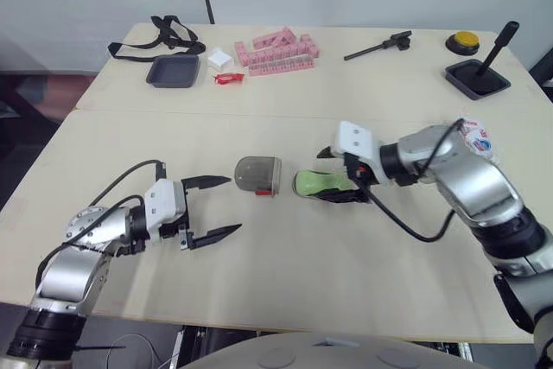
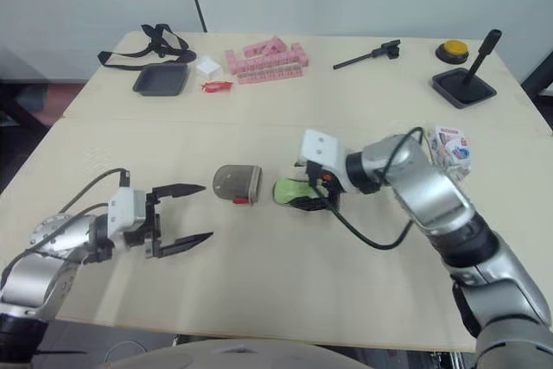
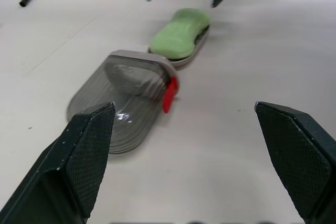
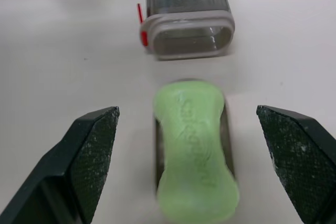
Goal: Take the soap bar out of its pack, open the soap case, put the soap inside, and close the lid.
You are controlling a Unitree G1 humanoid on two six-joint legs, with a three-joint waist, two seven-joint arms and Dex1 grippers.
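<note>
R: my right gripper (image 4: pixel 186 113) spread wide astride green waisted soap bar (image 4: pixel 194 150) | soap lies on grey case tray (image 3: pixel 185 61), just beside smoky translucent lid (image 1: pixel 257 175) | L: my left gripper (image 1: pixel 233 205) wide, near lid

Reads pale green across soap bar (image 4: pixel 195 150). Shows smoky translucent grey on case lid (image 4: pixel 186 9), concentric ridges on top, red on latch (image 4: pixel 143 38). Looks pale beige over table (image 1: pixel 285 257). Shows pink on blocks (image 1: pixel 276 49), yellow on button (image 1: pixel 465 41).
</note>
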